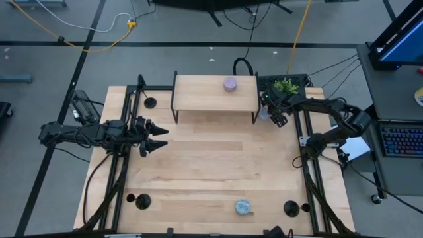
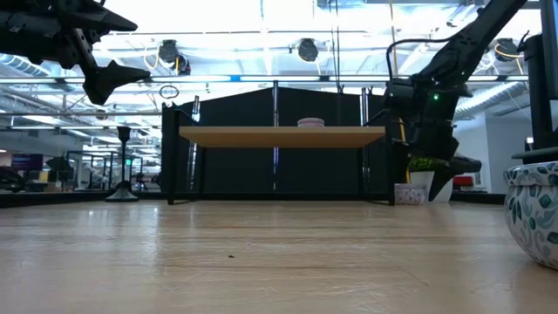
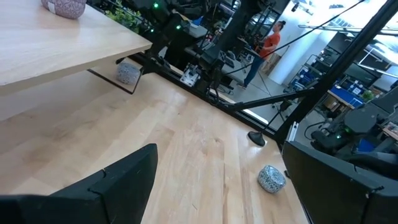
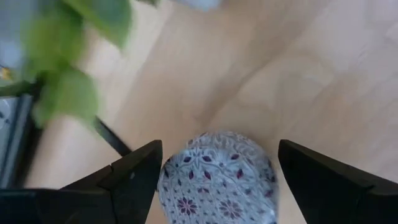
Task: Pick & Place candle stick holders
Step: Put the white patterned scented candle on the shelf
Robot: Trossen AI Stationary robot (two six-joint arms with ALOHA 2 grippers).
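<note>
Patterned pot [image 4: 214,177], cut off, between right end effector [image 4: 217,180] fingers.

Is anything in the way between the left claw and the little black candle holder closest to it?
Nothing visible does. Only bare table lies between the left gripper, jaws open, and that candle holder beside the shelf. The right gripper is far off, over a patterned pot.

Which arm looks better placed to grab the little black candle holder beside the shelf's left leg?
Left: the left gripper, open, sits near that candle holder; the right gripper is on the opposite side, open around a patterned pot.
</note>
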